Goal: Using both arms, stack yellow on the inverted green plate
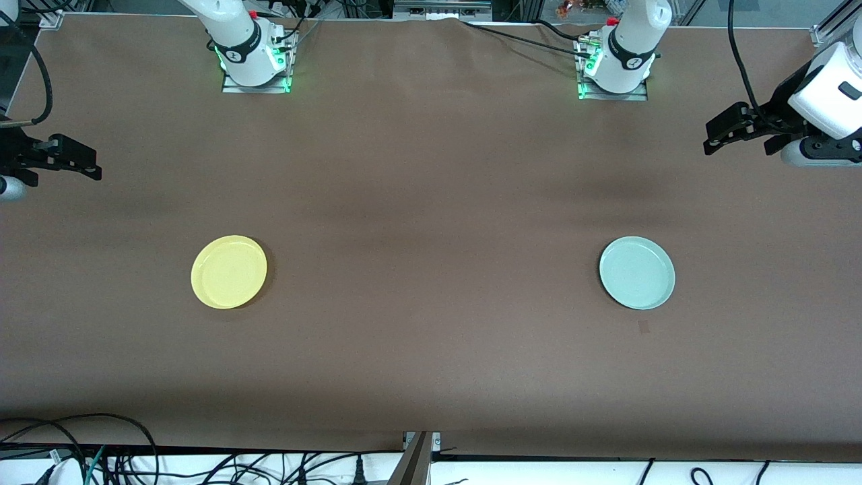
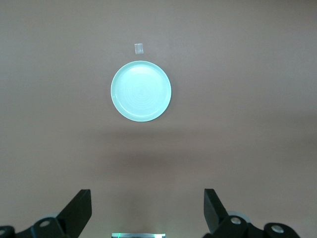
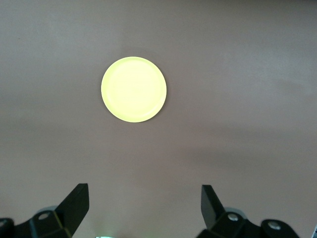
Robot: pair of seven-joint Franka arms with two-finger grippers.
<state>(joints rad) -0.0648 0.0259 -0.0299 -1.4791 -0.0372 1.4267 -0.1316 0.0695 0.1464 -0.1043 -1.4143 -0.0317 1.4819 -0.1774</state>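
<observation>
While raised, both arms (image 1: 818, 101) open-jawed.

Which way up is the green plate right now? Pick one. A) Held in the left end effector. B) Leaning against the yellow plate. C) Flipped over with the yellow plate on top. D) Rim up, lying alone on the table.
D: the green plate lies rim up, alone on the table toward the left arm's end, apart from the yellow plate; the left end effector is open and holds nothing.
</observation>
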